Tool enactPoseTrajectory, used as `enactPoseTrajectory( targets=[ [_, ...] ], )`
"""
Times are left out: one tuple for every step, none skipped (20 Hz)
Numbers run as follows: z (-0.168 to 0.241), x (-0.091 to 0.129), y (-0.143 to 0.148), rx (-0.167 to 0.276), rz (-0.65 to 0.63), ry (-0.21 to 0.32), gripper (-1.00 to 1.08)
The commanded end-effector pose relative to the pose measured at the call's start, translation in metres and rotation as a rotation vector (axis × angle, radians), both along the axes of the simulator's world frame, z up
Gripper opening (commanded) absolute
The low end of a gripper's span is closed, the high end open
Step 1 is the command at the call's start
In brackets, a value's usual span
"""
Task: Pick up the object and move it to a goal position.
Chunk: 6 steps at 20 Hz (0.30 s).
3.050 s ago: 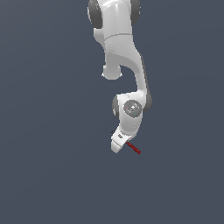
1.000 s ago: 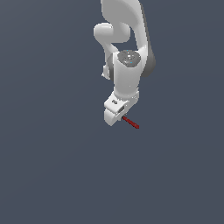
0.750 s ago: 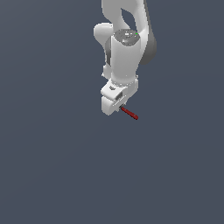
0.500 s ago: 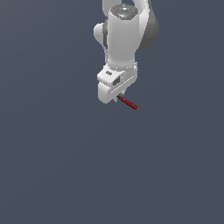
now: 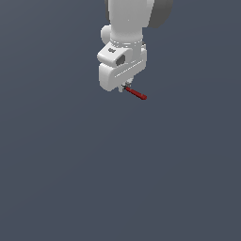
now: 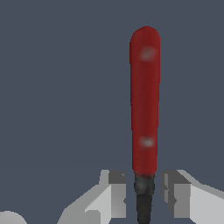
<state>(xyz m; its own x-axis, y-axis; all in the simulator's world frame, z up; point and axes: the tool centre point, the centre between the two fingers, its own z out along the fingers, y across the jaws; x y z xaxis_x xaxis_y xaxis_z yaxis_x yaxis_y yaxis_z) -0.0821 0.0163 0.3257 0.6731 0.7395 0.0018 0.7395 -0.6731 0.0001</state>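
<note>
One fork (image 5: 136,93) (image 6: 145,118) held by one end effector (image 5: 125,88) (image 6: 143,192).

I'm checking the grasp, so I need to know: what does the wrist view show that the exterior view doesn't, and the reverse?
Only the wrist view shows the dark grey neck between the fingertips and bright spots on the handle. Only the exterior view shows the white arm above the gripper, over a bare grey background. Both show the utensil, its red handle sticking out from the gripper.

Flat, even simulator light, soft shading on the white arm (image 5: 129,28), coarse blocky wrist-view rendering, no glare.
</note>
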Motion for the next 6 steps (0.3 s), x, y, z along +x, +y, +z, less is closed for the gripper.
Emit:
enactPoseTrajectory(
  targets=[
    [0.0097, -0.0033, -0.0020, 0.000, 0.000, 0.001, -1.00],
    [0.0123, -0.0040, -0.0025, 0.000, 0.000, 0.001, -1.00],
    [0.0142, -0.0045, -0.0031, 0.000, -0.001, 0.001, -1.00],
    [0.0156, -0.0049, -0.0034, 0.000, -0.001, 0.001, -1.00],
    [0.0164, -0.0051, -0.0036, 0.000, -0.001, 0.001, -1.00],
    [0.0167, -0.0052, -0.0036, 0.000, -0.001, 0.001, -1.00]
  ],
)
